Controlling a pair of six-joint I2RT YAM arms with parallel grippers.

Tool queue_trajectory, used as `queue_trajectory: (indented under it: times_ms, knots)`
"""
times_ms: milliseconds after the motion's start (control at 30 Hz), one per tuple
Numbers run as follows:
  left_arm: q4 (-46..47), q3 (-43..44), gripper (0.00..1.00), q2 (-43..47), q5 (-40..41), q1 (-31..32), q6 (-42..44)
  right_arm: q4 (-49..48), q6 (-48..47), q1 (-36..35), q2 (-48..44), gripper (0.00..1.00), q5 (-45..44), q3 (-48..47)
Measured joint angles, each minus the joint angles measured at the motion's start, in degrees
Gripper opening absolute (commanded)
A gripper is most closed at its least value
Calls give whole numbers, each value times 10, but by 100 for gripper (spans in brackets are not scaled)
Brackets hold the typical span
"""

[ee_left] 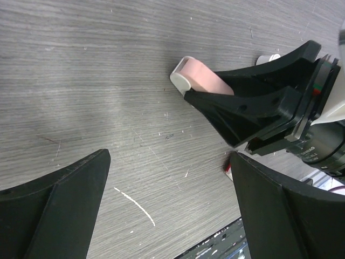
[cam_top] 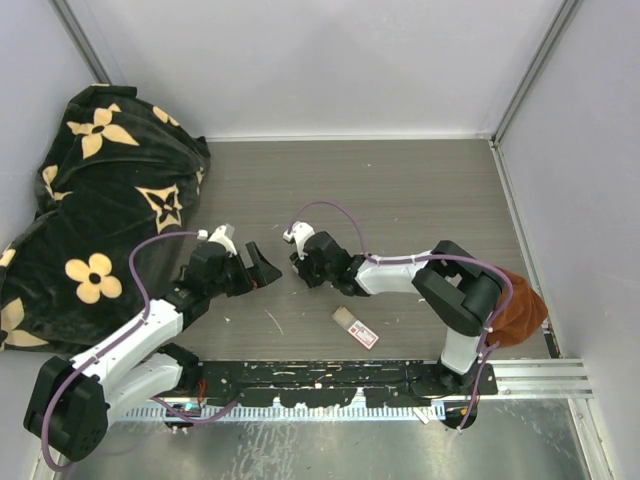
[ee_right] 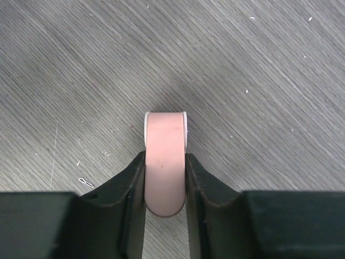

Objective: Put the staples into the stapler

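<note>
Clearly the staples are the delicate part of this job. Their small flat box, with its red-and-white label, lies on the table near the middle of the front edge, apart from both grippers. A tan end seems to stick out of its sleeve, but the view is too small for us to be sure, and we see no strip lying out.

We judge the box to be light card that will skate across the smooth top if nudged, so we would pinch it across its short width and press gently. A strip should be light and brittle, likely to snap into pieces if bent, so its long edges look like the place to hold it.

The right gripper is clamped on the flat sides of a little stapler, which has a pink top and white flanks, at about mid-length. It looks like hard, slick plastic, so a firm squeeze seems wise. The left gripper holds nothing, its fingers spread wide just beside the stapler.

The tabletop is grey wood-grain, dotted with pale flecks and at least one loose staple. White walls close it in. A black blanket with flower prints is heaped on the left, and a brown cloth bundle sits by the right arm.
</note>
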State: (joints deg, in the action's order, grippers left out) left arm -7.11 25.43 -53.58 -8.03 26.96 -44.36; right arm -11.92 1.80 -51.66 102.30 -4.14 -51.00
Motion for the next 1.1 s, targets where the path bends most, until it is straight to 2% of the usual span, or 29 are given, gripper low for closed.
queue_trajectory:
  times_ms: [67, 100, 233, 600, 700, 800, 1100]
  knots:
    - [2, -6, 96, 1, -6, 0, -6, -3, -2, 0, 0, 11, 1, 0]
    - [3, -10, 96, 1, -10, 0, -12, -6, -2, 0, 0, 8, 2, 1]
    - [10, -22, 96, 1, -33, 0, -36, -32, -2, 0, -24, 1, 24, 38]
    - [44, -28, 95, 43, -118, 0, -132, -89, 17, -2, -177, 1, 124, 136]
    - [56, -28, 89, 38, -135, 0, -145, -104, 26, -10, -199, 1, 136, 147]
    - [81, -31, 77, 18, -159, 0, -153, -111, 31, -23, -210, 1, 145, 154]
    - [124, -32, 68, -8, -196, 0, -165, -116, 36, -40, -211, 1, 157, 155]
